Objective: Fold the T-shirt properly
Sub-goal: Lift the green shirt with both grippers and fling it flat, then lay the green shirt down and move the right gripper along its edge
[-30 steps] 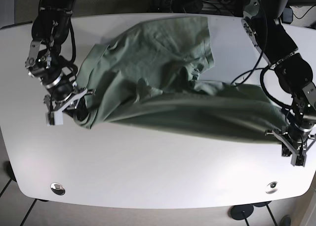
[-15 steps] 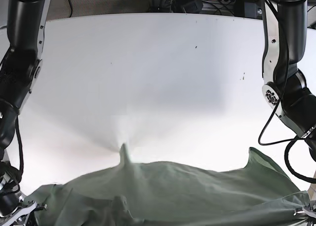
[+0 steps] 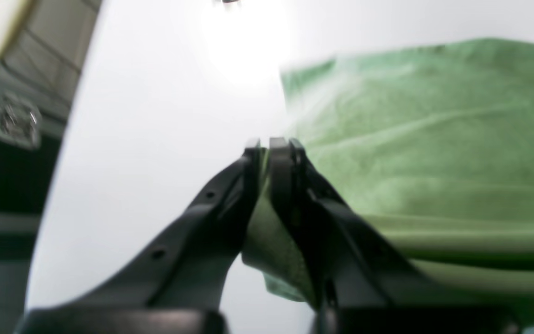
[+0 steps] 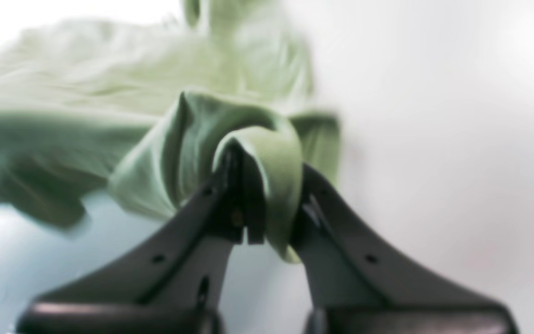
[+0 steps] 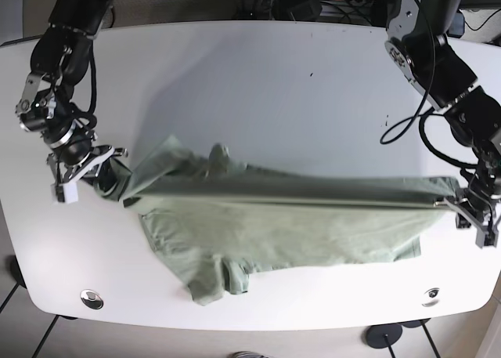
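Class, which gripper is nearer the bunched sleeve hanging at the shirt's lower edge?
Right. The right gripper grips the green T-shirt just up-left of that sleeve; the left gripper holds the far opposite end.

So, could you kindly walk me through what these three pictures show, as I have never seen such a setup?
This is a robot with two black arms working at a white table. The wide picture looks down from above; the other two come from cameras mounted on each wrist, looking along its tool. A green T-shirt is held up over the table, stretched between the arms. The left tool, at the right of the overhead picture, is shut on one edge of the shirt. The right tool, at the left of the overhead picture, pinches a bunched fold of it. Both wrist pictures are blurred.
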Available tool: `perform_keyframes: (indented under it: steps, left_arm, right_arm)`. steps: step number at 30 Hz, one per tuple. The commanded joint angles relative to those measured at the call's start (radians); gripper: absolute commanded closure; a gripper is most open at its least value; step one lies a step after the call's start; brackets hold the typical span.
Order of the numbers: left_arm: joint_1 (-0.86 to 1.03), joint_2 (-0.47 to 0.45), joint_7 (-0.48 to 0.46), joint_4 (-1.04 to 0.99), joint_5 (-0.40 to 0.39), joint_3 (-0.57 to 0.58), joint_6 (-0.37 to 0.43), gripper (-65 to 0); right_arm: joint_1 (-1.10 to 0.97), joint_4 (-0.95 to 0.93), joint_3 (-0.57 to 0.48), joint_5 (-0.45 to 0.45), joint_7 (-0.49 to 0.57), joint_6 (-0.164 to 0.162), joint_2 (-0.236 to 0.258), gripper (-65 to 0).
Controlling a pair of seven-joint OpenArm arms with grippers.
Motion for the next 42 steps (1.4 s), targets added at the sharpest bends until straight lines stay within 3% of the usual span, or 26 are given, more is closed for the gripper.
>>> perform_keyframes:
  steps: [1, 4, 6, 12, 20, 22, 24, 26, 29, 32, 35, 36, 37, 42]
  left_arm:
    - [0.057, -0.016, -0.029, 0.05, 0.009, -0.032, 0.008, 0.0]
    - [0.16, 0.004, -0.03, 0.067, 0.009, -0.09, -0.04, 0.0]
    - [0.212, 0.006, -0.027, 0.067, 0.009, -0.134, -0.084, 0.0]
    - [0.326, 0.006, -0.027, 0.068, 0.009, -0.202, -0.096, 0.0]
    - [0.412, 0.006, -0.027, 0.068, 0.009, -0.205, -0.096, 0.0]
    - [0.412, 0.006, -0.024, 0.068, 0.011, -0.202, -0.096, -4.9]
    - [0.412, 0.006, -0.024, 0.068, 0.014, -0.204, -0.093, -16.8]
    - [0.412, 0.006, -0.024, 0.068, 0.014, -0.204, -0.092, -26.8]
    - [0.412, 0.006, -0.024, 0.07, 0.011, -0.204, -0.096, -30.6]
    - [0.405, 0.004, -0.027, 0.102, 0.008, -0.204, -0.098, -30.6]
    - [0.402, 0.012, -0.027, 0.145, 0.008, -0.196, -0.105, -30.6]
    - [0.392, 0.022, -0.029, 0.145, 0.008, -0.194, -0.105, -30.6]
    - [0.373, 0.026, -0.027, 0.145, 0.009, -0.194, -0.105, -30.6]
    - [0.355, 0.058, -0.027, 0.146, 0.014, -0.179, -0.105, -30.6]
  right_arm:
    - [-0.059, 0.034, 0.032, -0.005, 0.033, 0.012, -0.005, -2.1]
    - [-0.166, 0.04, 0.058, -0.008, 0.033, 0.067, -0.051, -2.1]
    - [-0.227, 0.051, 0.078, -0.007, 0.033, 0.076, -0.067, -2.1]
    - [-0.321, 0.055, 0.085, -0.005, 0.033, 0.076, -0.074, -2.2]
    - [-0.378, 0.054, 0.079, -0.004, 0.033, 0.076, -0.076, -2.7]
    - [-0.378, 0.052, 0.078, -0.004, 0.033, 0.076, -0.076, -3.2]
    - [-0.378, 0.055, 0.078, -0.004, 0.033, 0.076, -0.076, -9.5]
    - [-0.379, 0.058, 0.079, -0.004, 0.03, 0.076, -0.076, -21.7]
    - [-0.378, 0.06, 0.084, -0.004, 0.032, 0.076, -0.076, -37.9]
    - [-0.359, 0.06, 0.085, -0.004, 0.044, 0.079, -0.076, -37.4]
    - [-0.326, 0.058, 0.092, -0.004, 0.059, 0.145, -0.076, -37.7]
    - [-0.303, 0.058, 0.092, -0.004, 0.059, 0.18, -0.076, -37.7]
    - [-0.284, 0.055, 0.092, -0.004, 0.059, 0.19, -0.076, -37.7]
    - [-0.096, -0.103, 0.084, -0.013, 0.059, 0.187, -0.073, -37.3]
